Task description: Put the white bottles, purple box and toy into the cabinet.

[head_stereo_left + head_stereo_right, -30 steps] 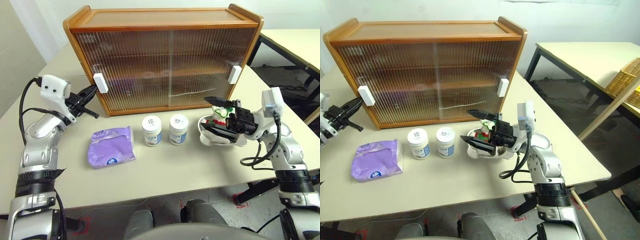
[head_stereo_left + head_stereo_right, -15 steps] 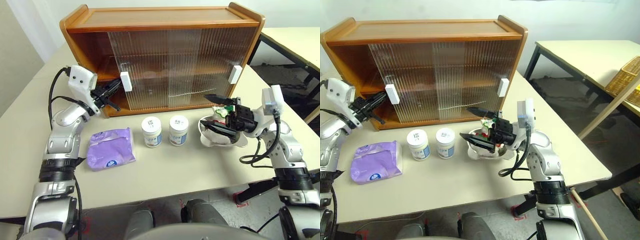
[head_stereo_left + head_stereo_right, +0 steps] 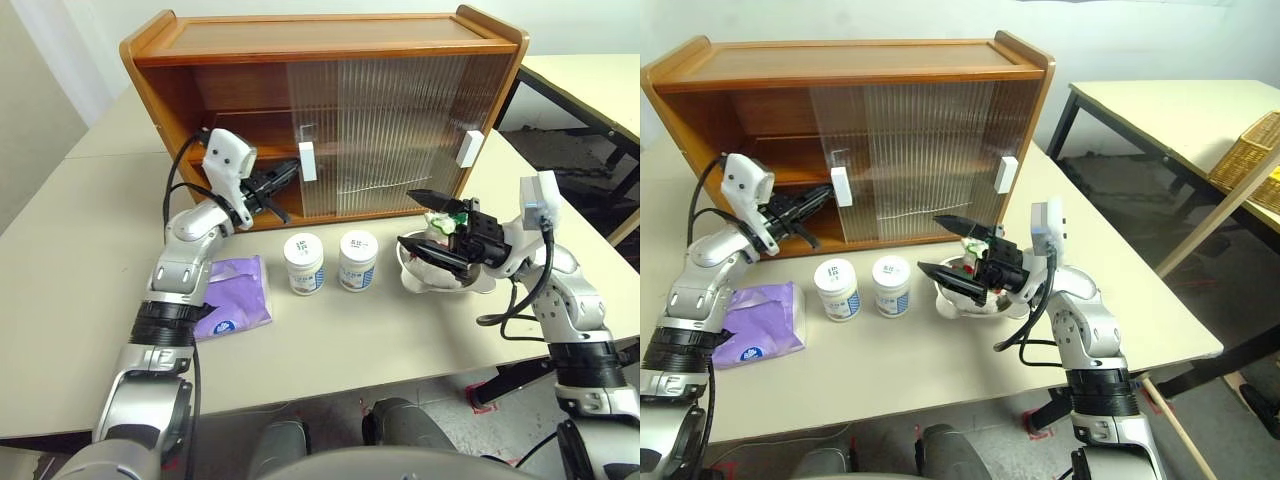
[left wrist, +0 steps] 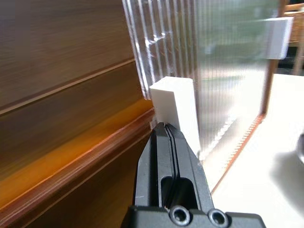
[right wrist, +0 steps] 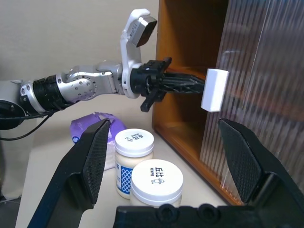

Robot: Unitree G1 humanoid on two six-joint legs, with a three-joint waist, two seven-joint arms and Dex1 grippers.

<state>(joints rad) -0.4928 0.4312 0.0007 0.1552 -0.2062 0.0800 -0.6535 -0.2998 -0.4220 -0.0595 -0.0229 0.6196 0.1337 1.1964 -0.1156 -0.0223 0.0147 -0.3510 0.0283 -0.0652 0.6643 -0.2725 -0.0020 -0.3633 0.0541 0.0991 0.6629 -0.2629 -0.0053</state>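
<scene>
We see the orange-brown wooden cabinet (image 3: 330, 110) with ribbed translucent doors; its left part is open. Our left gripper (image 3: 290, 177), fingers pressed together, touches the small white handle (image 3: 308, 161) of the left door. In front stand two round white bottles (image 3: 303, 262) (image 3: 357, 259) with smooth lids, and the soft purple box (image 3: 235, 300) lies beside them. Our right gripper (image 3: 425, 220) is spread wide over the shiny dish (image 3: 430, 275) where the fluffy toy (image 3: 440, 228) sits.

Orange-brown cabinet (image 3: 300, 35), ribbed doors; purple box (image 3: 236, 300); white bottles (image 3: 303, 262).
</scene>
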